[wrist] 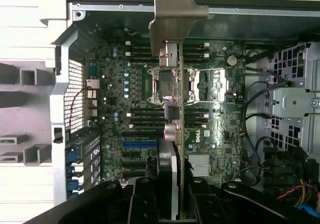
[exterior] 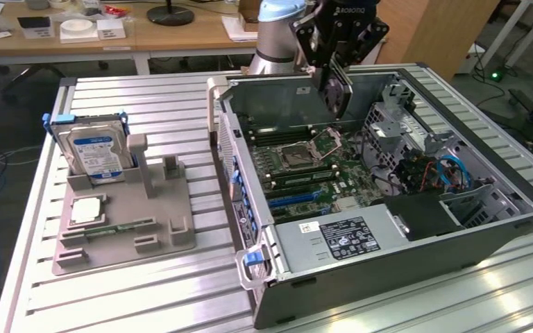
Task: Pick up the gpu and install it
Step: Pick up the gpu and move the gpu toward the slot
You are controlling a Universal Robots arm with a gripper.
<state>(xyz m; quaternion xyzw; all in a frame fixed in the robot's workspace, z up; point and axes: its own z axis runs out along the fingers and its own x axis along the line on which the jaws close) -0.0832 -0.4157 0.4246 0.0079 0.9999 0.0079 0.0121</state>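
Clamping gpu [exterior: 336, 97] between gripper [exterior: 335, 69] jaws | hanging straight below tool, above CPU socket [exterior: 313, 147] inside computer case [exterior: 387, 257] | thin edge downward, bracket end toward case wall beside robot arm [exterior: 280, 38]

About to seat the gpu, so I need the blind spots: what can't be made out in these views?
- Wrist view: the strip of board under the gpu, hidden by the edge-on card itself.
- Exterior view: where the hand grips the gpu, too dark to tell.
- Exterior view: text on the power supply label, too small.
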